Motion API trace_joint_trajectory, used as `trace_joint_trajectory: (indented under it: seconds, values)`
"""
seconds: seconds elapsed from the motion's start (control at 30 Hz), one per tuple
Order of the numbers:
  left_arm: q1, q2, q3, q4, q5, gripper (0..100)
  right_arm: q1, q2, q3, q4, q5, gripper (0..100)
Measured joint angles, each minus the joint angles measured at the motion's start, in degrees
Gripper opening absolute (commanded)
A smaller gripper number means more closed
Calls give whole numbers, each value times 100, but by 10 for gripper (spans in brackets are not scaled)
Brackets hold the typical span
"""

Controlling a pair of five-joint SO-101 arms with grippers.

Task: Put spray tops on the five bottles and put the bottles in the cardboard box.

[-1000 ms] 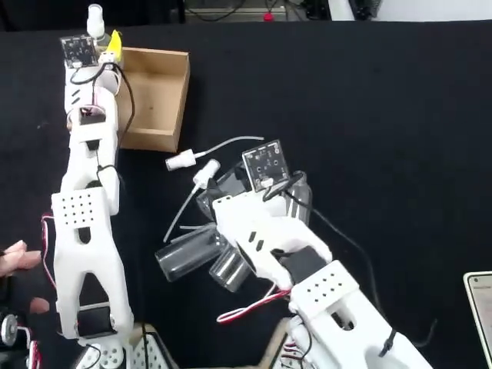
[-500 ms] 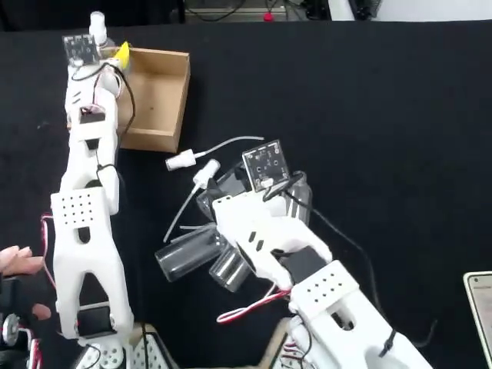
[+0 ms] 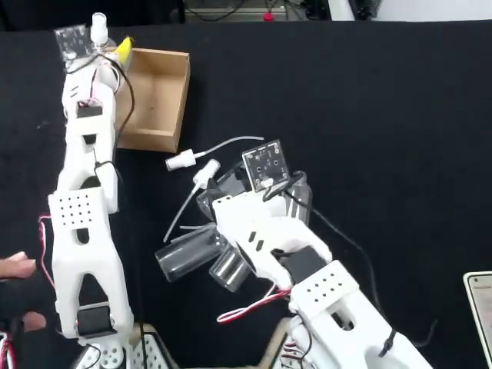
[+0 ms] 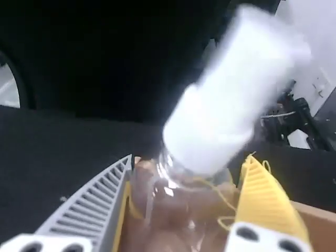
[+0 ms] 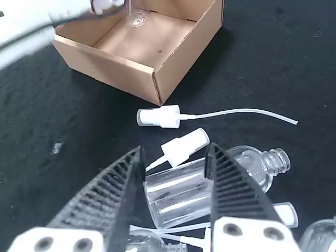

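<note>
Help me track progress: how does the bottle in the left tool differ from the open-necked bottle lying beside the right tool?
The held bottle wears a white spray top; the lying bottle has a bare threaded neck. The held bottle is clamped in the left tool at the cardboard box; the lying bottle rests sideways on the table. Both are clear.

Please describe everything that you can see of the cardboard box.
The cardboard box is brown, shallow and open at the top, with plain walls and a small dark spot on its bare floor. It stands flat on the black table, at the far left. The left pincer holds a clear bottle with a white spray top over its far corner; whether the bottle touches the box, I cannot tell.
</note>
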State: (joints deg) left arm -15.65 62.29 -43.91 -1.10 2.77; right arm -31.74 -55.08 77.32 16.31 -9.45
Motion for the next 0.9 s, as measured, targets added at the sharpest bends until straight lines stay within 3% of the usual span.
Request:
trace_joint_trajectory:
  seconds: [0.13, 0.73, 0.9]
  values:
    - [0, -404, 0, 809, 185, 315, 0, 0, 0, 0, 0, 187]
    - [-88, -1020, 9, 2101, 220, 315, 0, 0, 0, 0, 0, 187]
    - [-79, -1363, 9, 2848, 220, 315, 0, 0, 0, 0, 0, 187]
